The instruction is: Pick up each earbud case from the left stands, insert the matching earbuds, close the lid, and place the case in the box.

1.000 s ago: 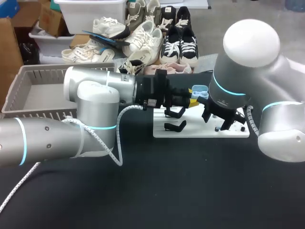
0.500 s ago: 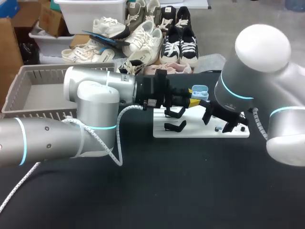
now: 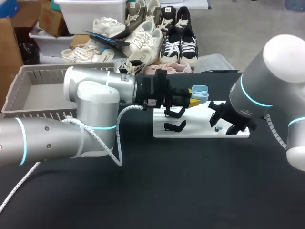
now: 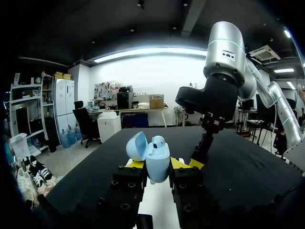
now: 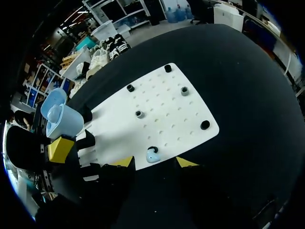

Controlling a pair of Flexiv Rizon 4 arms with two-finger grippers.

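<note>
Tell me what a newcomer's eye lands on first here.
The open light blue earbud case, a seated earbud showing inside, stands out, clamped in the left gripper over the white board. Next comes the loose earbud, lying on that board between the open fingers of the right gripper.

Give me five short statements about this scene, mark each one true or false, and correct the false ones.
1. The left gripper holds the light blue case with its lid open. True.
2. The right gripper is shut on an earbud. False: its fingers are open, and the earbud lies on the white board between them.
3. The case lies in the grey basket. False: it is in the left gripper, over by the board.
4. The white board lies on the black table. True.
5. The black stands on the board hold cases. False: they hold none.
</note>
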